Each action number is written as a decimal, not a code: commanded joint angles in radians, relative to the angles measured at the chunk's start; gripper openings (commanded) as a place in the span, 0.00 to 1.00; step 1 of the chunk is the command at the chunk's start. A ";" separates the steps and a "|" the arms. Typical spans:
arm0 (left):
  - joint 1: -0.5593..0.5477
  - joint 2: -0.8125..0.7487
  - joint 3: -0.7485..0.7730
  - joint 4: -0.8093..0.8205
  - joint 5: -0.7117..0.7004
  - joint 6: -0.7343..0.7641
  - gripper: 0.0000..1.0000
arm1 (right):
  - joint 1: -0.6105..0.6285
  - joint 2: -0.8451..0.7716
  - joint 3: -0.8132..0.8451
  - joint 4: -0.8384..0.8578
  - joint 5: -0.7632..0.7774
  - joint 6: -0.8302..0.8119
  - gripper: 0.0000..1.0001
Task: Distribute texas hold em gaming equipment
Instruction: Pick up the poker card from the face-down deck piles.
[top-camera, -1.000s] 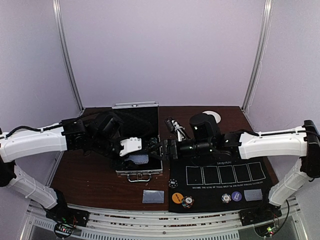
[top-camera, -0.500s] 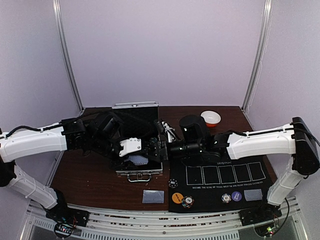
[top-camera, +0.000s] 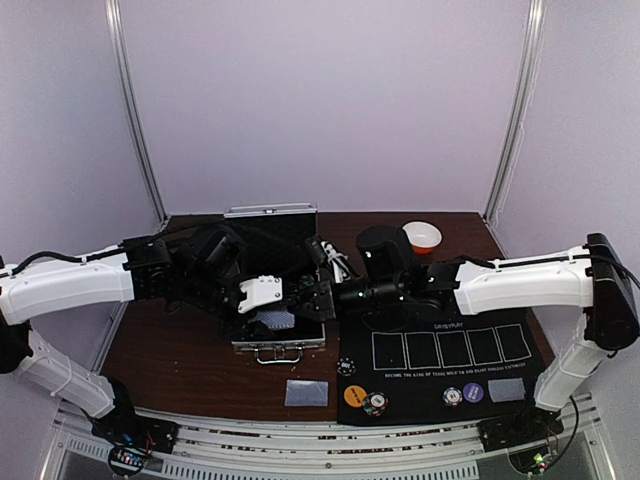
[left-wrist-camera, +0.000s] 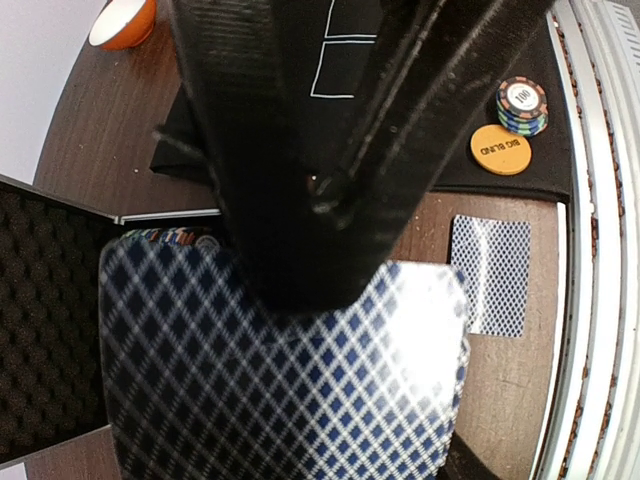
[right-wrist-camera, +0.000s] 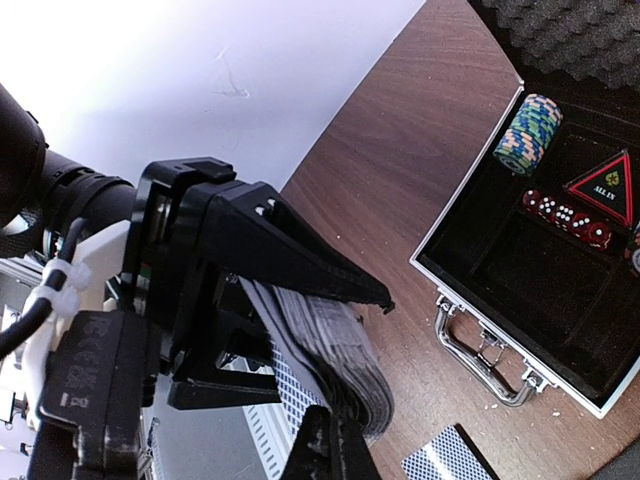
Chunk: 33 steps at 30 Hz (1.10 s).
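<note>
Evidently, left hand (right-wrist-camera: 318, 345) gripped the card deck (left-wrist-camera: 300, 380); right hand (right-wrist-camera: 325, 452), pinched closed, met the deck's edge from the right.

orange disc (left-wrist-camera: 499, 149) "BIG BLIND"; triangle (right-wrist-camera: 603, 186) "ALL IN"

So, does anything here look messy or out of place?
Slightly. The deck of cards in the left claw is no neat block: its edges are fanned and slanted. One card lies alone on the wooden table beside the black mat. No spill or damage shows.
</note>
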<state>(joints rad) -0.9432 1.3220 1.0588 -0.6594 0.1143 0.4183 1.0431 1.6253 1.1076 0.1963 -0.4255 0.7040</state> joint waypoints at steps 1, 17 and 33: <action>0.005 0.005 0.024 0.034 -0.003 -0.010 0.52 | 0.005 -0.026 0.028 -0.029 -0.014 -0.015 0.00; 0.007 0.009 0.015 0.039 -0.026 -0.013 0.52 | -0.021 -0.175 -0.054 -0.087 0.029 -0.023 0.00; 0.016 0.009 0.009 0.040 -0.052 -0.030 0.52 | -0.148 -0.434 -0.187 -0.338 0.106 0.117 0.00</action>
<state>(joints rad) -0.9363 1.3296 1.0588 -0.6552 0.0784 0.4065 0.9199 1.2701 0.9794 -0.0292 -0.3836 0.7414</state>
